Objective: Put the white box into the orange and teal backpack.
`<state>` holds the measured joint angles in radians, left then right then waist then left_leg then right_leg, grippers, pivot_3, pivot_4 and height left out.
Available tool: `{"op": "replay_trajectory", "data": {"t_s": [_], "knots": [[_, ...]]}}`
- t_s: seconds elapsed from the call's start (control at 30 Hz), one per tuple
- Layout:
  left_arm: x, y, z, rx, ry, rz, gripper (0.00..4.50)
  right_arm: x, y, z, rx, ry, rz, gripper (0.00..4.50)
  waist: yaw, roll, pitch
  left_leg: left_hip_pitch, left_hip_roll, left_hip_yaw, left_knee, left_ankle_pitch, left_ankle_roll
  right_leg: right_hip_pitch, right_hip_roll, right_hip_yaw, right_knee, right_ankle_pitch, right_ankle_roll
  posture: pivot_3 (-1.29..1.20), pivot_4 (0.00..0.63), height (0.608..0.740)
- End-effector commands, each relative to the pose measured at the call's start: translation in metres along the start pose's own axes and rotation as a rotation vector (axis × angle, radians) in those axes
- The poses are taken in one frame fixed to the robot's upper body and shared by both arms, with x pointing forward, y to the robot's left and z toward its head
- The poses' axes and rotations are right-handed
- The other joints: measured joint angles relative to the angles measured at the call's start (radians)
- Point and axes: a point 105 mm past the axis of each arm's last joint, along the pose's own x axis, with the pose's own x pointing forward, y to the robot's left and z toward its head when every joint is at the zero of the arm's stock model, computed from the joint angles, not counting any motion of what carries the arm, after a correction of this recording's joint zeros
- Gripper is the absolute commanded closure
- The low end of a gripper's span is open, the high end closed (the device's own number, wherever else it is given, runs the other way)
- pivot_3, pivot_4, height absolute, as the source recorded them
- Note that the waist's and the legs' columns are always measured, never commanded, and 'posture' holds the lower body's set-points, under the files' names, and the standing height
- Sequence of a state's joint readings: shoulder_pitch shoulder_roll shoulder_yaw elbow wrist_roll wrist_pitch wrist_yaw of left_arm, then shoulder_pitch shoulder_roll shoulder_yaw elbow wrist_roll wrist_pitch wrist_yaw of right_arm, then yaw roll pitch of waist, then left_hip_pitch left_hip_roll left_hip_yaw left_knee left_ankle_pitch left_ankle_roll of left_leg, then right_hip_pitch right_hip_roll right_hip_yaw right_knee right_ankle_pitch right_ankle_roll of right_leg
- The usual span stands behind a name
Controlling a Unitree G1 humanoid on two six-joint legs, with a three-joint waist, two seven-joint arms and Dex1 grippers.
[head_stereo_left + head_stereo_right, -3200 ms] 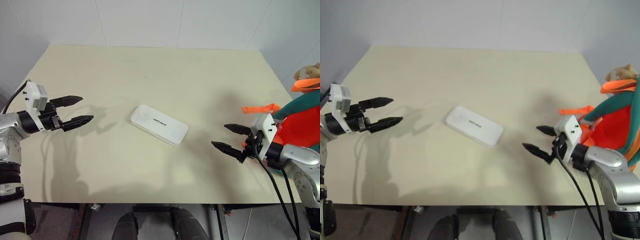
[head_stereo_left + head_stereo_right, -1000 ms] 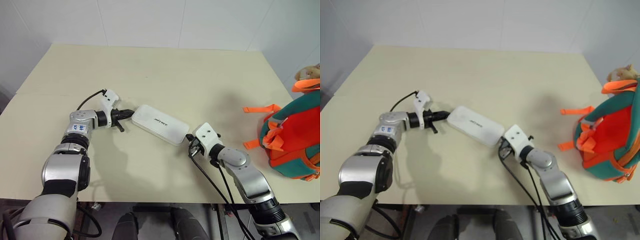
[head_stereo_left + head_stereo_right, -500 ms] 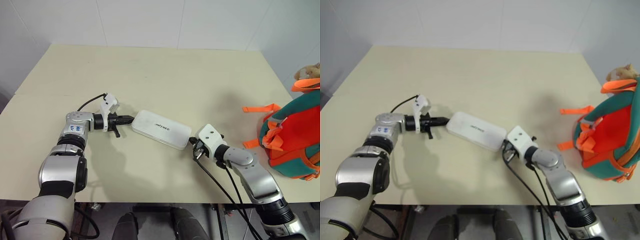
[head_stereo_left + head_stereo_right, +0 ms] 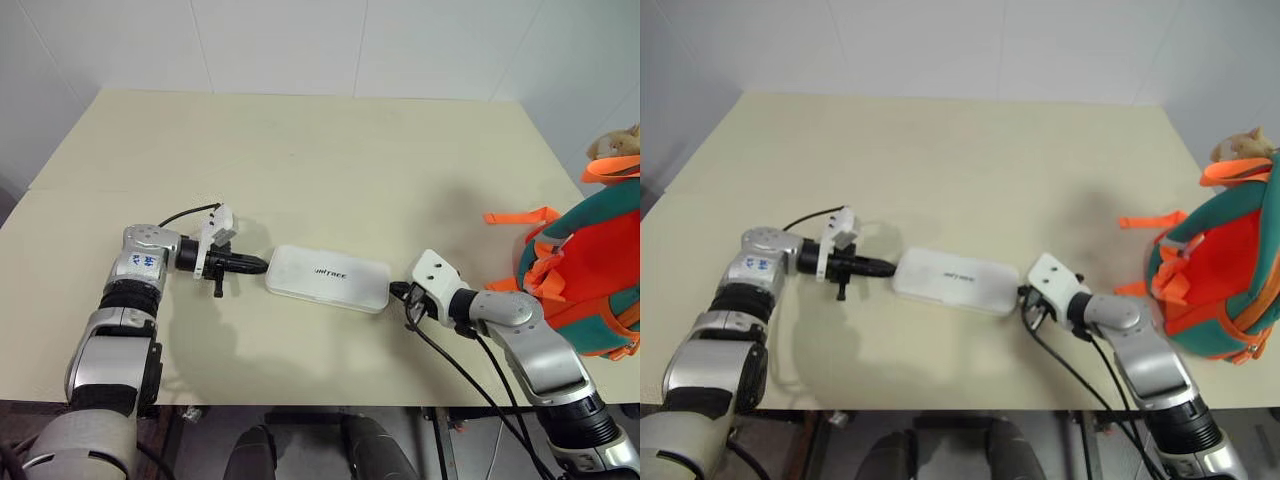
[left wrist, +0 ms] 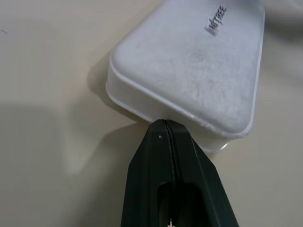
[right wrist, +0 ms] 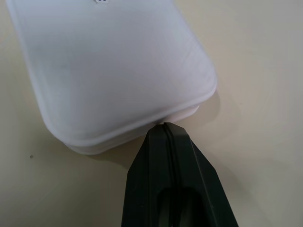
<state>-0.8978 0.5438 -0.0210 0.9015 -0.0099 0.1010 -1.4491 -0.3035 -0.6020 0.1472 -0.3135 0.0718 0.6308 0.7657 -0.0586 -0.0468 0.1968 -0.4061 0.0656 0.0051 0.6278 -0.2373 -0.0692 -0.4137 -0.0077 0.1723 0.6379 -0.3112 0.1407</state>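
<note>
The white box (image 4: 328, 279) lies flat on the table, its long side running left to right, dark lettering on top. My left gripper (image 4: 262, 264) is shut, and its closed tip touches the box's left end (image 5: 189, 61). At the other end (image 6: 113, 66) my right gripper (image 4: 397, 291) is also shut, with its tip against that short side. The box sits squeezed between the two tips, with nothing between either pair of fingers. The orange and teal backpack (image 4: 590, 270) stands at the table's right edge, a tan plush toy (image 4: 612, 146) at its top.
The beige table (image 4: 320, 150) stretches wide behind the box. An orange strap (image 4: 520, 217) of the backpack lies on the table toward the box. Black cables (image 4: 470, 370) hang from my right wrist over the near edge.
The box has turned from slanted to lying straight across and has slid toward the near edge. Both shut grippers came back with it, still against its ends.
</note>
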Motion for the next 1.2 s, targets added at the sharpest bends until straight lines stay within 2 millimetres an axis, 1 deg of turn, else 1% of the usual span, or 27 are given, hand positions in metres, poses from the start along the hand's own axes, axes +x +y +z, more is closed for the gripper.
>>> {"op": "replay_trajectory", "data": {"t_s": [0.03,0.1,0.23,0.37,0.5,0.63,0.9,1.0,1.1,1.2], "knots": [[0.025,-0.020,0.010,0.033,-0.018,-0.136,4.50,-0.001,0.025,0.041,-0.082,-0.160,0.134,4.48,0.001,0.000,0.000,0.000,0.000,0.000,0.000,0.000,0.000,0.000,0.000,0.000,0.000,0.000,0.000,0.00,0.150,0.740],[0.027,-0.025,0.010,0.029,-0.019,-0.147,4.50,-0.003,0.024,0.038,-0.086,-0.147,0.139,4.48,0.001,0.000,0.000,0.000,0.000,0.000,0.000,0.000,0.000,0.000,0.000,0.000,0.000,0.000,0.000,0.00,0.150,0.740],[0.029,-0.029,0.010,0.024,-0.019,-0.144,4.50,-0.003,0.021,0.034,-0.089,-0.131,0.132,4.48,0.002,0.000,0.000,0.000,0.000,0.000,0.001,0.000,0.000,0.000,0.000,0.000,0.000,0.000,0.000,0.00,0.150,0.740],[0.033,-0.035,0.014,0.028,-0.026,-0.162,4.50,-0.003,0.017,0.029,-0.090,-0.112,0.128,4.48,0.001,0.000,0.000,0.000,0.000,0.000,0.001,0.000,0.000,0.000,0.000,0.000,0.000,0.000,0.000,0.00,0.150,0.740],[0.035,-0.042,0.011,0.018,-0.005,-0.187,4.50,-0.003,0.015,0.027,-0.088,-0.108,0.124,4.48,0.002,0.000,0.000,0.000,0.000,0.000,0.001,0.000,0.000,0.000,0.000,0.000,0.000,0.000,0.000,0.00,0.150,0.740],[0.033,-0.045,0.007,0.010,0.021,-0.191,4.50,-0.004,0.017,0.025,-0.081,-0.099,0.136,4.48,0.002,0.000,0.000,0.000,0.000,0.000,0.001,0.000,0.000,0.000,0.000,0.000,0.000,0.000,0.000,0.00,0.150,0.740],[0.025,-0.043,0.002,-0.001,0.046,-0.131,4.50,-0.008,0.017,0.011,-0.077,-0.048,0.140,4.48,0.000,0.000,0.000,0.000,0.000,0.000,0.001,0.000,0.000,0.000,0.000,0.000,0.000,0.000,0.000,0.00,0.150,0.740],[0.019,-0.038,0.003,0.006,0.038,-0.078,4.50,-0.011,0.009,0.007,-0.082,-0.029,0.096,4.48,0.000,0.000,0.000,0.000,0.000,0.000,0.001,0.000,0.000,0.001,0.000,0.000,0.000,0.000,0.000,0.00,0.150,0.740],[0.012,-0.033,0.013,0.020,-0.019,0.005,4.50,-0.018,-0.005,-0.003,-0.106,0.007,0.032,4.48,0.001,0.000,0.000,0.000,0.000,0.000,0.001,0.000,0.000,0.001,0.000,0.000,0.000,0.000,0.000,0.00,0.150,0.740],[0.001,-0.028,0.022,0.027,-0.063,0.084,4.50,-0.026,-0.019,-0.012,-0.114,0.033,-0.025,4.48,0.001,0.000,0.000,0.000,0.000,0.000,0.002,0.000,0.000,0.001,0.000,0.000,0.000,0.000,0.000,0.00,0.150,0.740]]}}
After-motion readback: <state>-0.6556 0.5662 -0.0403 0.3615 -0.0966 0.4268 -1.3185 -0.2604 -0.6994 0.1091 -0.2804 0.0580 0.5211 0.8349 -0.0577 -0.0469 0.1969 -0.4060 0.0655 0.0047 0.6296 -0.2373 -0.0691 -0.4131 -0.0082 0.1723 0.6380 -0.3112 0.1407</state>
